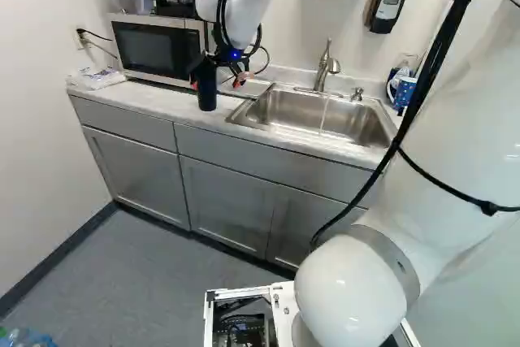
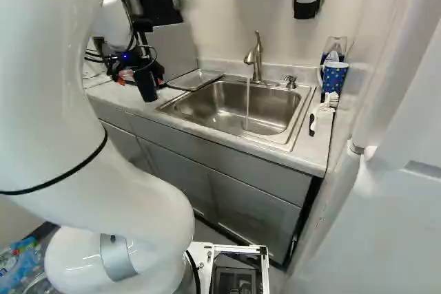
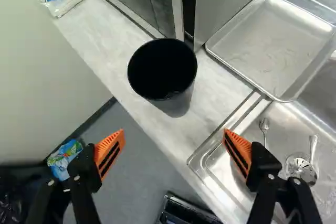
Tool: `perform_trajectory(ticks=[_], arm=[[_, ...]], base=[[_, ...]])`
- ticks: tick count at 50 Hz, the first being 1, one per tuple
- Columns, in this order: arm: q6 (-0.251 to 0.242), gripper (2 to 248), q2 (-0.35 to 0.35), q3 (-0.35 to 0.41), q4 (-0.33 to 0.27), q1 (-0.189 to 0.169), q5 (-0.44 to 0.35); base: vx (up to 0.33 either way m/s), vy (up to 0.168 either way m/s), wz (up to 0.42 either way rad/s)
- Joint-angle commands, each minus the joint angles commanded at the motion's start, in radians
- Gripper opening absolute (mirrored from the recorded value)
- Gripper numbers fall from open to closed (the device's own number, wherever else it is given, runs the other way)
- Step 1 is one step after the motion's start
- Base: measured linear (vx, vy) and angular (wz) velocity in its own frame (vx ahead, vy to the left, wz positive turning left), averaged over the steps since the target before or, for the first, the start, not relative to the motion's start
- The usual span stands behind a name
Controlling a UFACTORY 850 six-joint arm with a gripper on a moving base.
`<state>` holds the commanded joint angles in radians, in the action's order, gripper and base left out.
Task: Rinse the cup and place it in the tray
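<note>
Your fingers (image 1: 238,81) are released: the wrist view shows the orange pads (image 3: 109,153) spread well apart, with the black cup (image 3: 163,72) ahead of them, upright on the tabletop (image 3: 118,30) near its front edge, left of the sink (image 1: 268,123). The base views show you the cup from the side; only the wrist view looks down into its mouth.

That view also gives you the spoon (image 3: 264,125) and drain (image 3: 301,167) inside the sink. The metal tray (image 3: 273,40) lies behind the cup, toward the back edge, by the sink's left end.

Both base views give you the faucet (image 2: 255,60) with water (image 2: 248,101) running. The right one alone shows you the brush (image 2: 324,109) on the tabletop right of the sink, in front of the blue patterned mug (image 2: 335,77). For the microwave's (image 1: 158,48) front and the plastic bag (image 1: 96,79) at the tabletop's left end, use the left base view.
</note>
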<state>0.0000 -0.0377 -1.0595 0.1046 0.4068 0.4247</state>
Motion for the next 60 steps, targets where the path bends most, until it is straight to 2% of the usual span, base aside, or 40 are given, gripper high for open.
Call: perform_trajectory(ticks=[39,60], arm=[[0.000,247,0.076,0.015,-0.146,0.000,-0.147],[0.000,247,0.089,0.016,-0.184,0.000,-0.249]], base=[[0.000,0.000,0.000],[0.000,0.000,0.000]])
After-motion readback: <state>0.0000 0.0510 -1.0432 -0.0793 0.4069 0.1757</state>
